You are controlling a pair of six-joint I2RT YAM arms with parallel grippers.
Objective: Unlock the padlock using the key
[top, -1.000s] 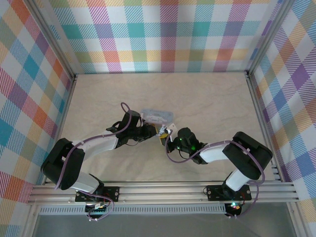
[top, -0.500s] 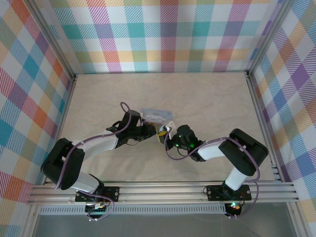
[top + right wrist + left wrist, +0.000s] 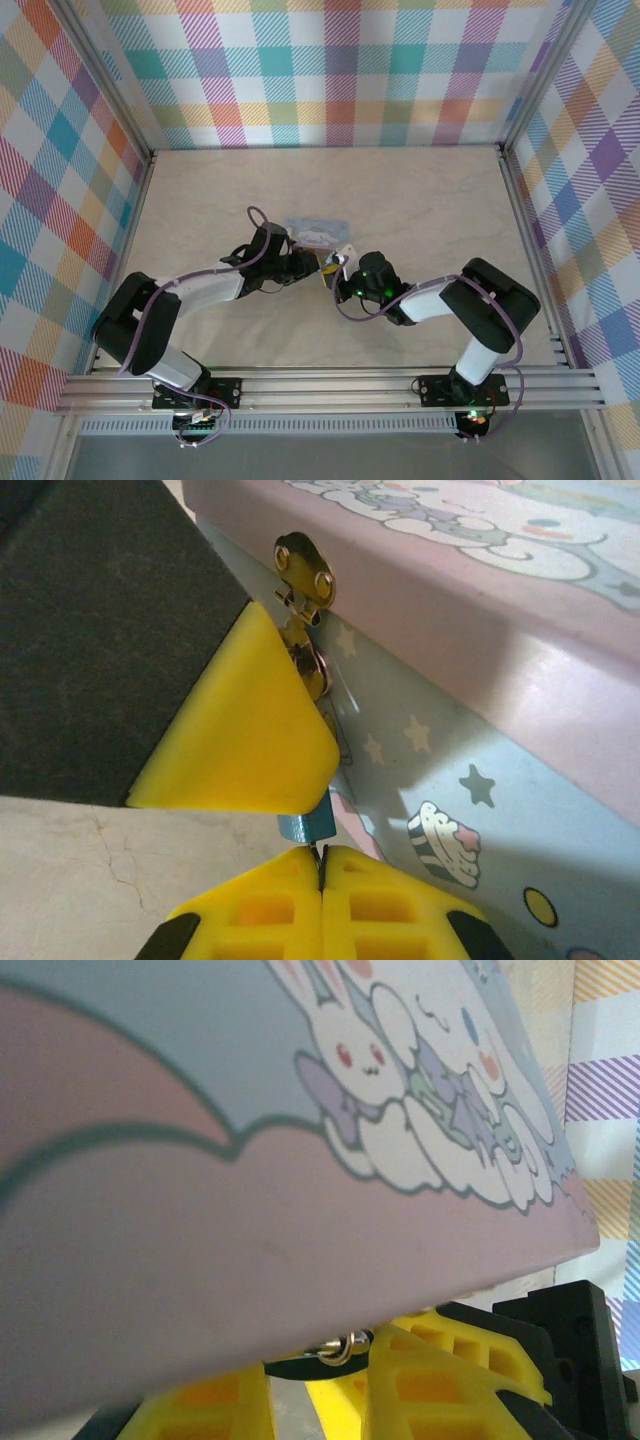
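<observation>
Right jaws squeezed tight just under padlock (image 3: 305, 827). Left jaws: can't tell, tin box (image 3: 250, 1160) blocks view. Gold clasp (image 3: 303, 575) above padlock.

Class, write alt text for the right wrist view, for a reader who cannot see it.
The right gripper, shut, sits just below a teal-blue padlock beneath the brass hasp of a pastel cartoon tin. A yellow finger covers the padlock's top.
</observation>
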